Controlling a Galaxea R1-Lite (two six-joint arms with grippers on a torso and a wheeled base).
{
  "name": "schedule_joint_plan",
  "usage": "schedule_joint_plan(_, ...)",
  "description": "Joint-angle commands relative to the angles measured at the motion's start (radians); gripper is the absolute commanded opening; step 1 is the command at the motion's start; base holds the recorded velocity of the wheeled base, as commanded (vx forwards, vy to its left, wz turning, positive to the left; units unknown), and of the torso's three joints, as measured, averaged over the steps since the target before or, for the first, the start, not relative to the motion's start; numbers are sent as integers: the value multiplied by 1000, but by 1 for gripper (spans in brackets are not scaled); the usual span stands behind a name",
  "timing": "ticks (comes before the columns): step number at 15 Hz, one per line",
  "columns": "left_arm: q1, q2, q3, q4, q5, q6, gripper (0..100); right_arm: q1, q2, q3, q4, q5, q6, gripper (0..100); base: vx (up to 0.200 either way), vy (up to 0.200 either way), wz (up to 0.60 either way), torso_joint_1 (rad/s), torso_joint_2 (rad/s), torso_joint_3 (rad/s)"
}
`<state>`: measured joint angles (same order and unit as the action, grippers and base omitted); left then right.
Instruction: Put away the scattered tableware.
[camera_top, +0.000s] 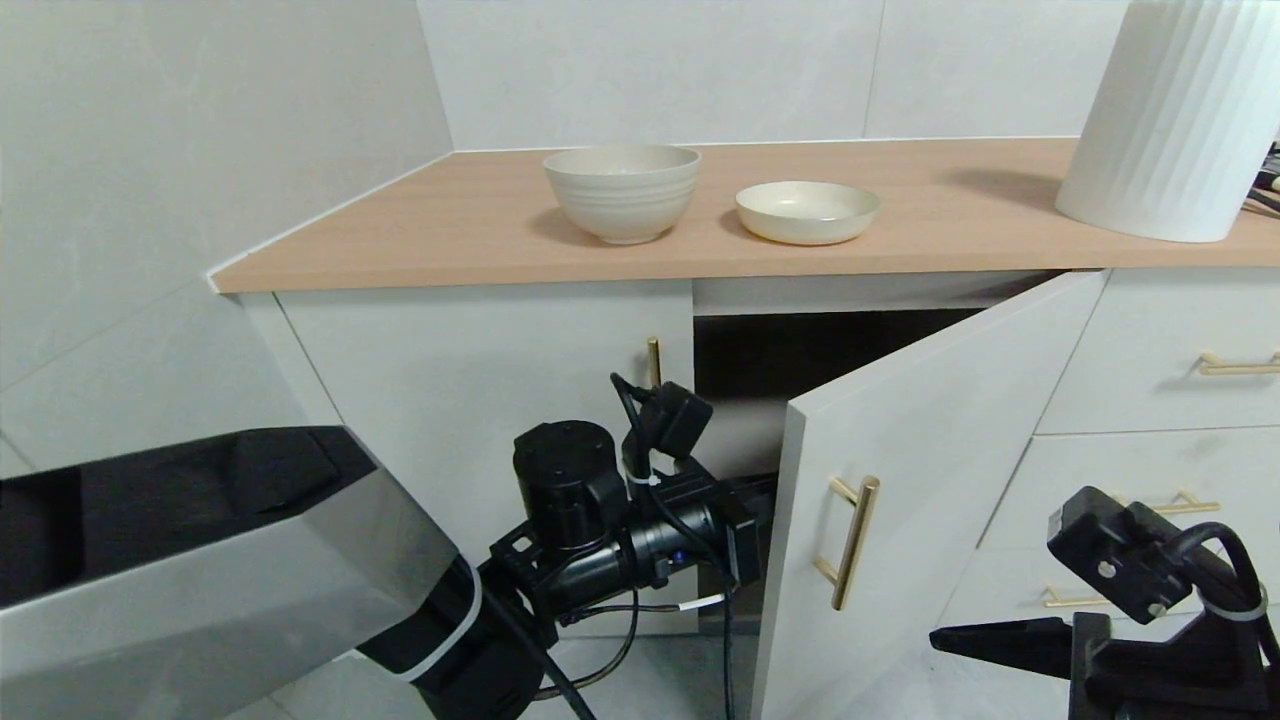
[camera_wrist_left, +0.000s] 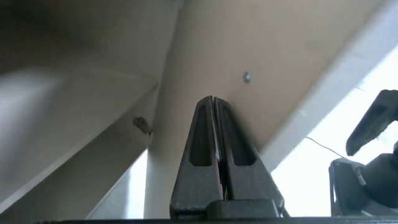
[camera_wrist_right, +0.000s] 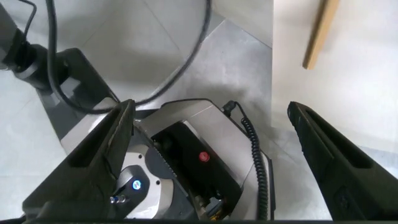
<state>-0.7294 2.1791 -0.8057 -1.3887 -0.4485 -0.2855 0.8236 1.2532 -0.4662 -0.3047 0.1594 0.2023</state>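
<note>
Closest to the head camera, my left arm (camera_top: 620, 530) is low in front of the cabinet, its wrist pointing into the gap behind the open cabinet door (camera_top: 900, 450). From the head view I cannot see that arm's fingers, as the door edge hides them. The left wrist view fills that in: the left gripper (camera_wrist_left: 213, 106) has its two fingers pressed flat together with nothing between them. The tip points at the pale inner face of the door, just below a small screw (camera_wrist_left: 247, 76). I cannot tell whether the tip is touching the panel.

My right gripper (camera_wrist_right: 210, 109) is spread wide and holds nothing, with the grey tiled floor (camera_wrist_right: 155, 37) below it. Its wrist view also catches the lower end of the door's brass handle (camera_wrist_right: 320, 31) off to one side. In the head view this gripper sits low at the right, in front of the drawers (camera_top: 1130, 470), with one dark finger pointing toward the door.

The tableware shows from the head camera alone. A deep cream bowl (camera_top: 622, 192) and a shallow cream dish (camera_top: 807, 211) stand upright side by side, near each other but apart, on the wooden countertop (camera_top: 400, 230) above the open cabinet. A ribbed white container (camera_top: 1170, 120) stands farther along to the right, well apart from them.
</note>
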Motion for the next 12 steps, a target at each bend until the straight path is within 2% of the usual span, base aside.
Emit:
schedule_joint_plan(1,1,22,-27,4,1,0,0,5,3,0,1,0,0,100,0,0,0,0,0,0)
schedule_joint_plan(5,-1,31,-44,7,1,0,0,20,11,3,2,14,0,100,0,0,0,0,0,0)
schedule_joint_plan(11,-15,44,-98,42,-1,-6,0,38,11,11,4,20,0,100,-200,0,0,3,6,1)
schedule_joint_plan(12,-19,57,-102,45,-1,-6,0,40,11,11,4,20,0,100,0,0,0,0,0,0)
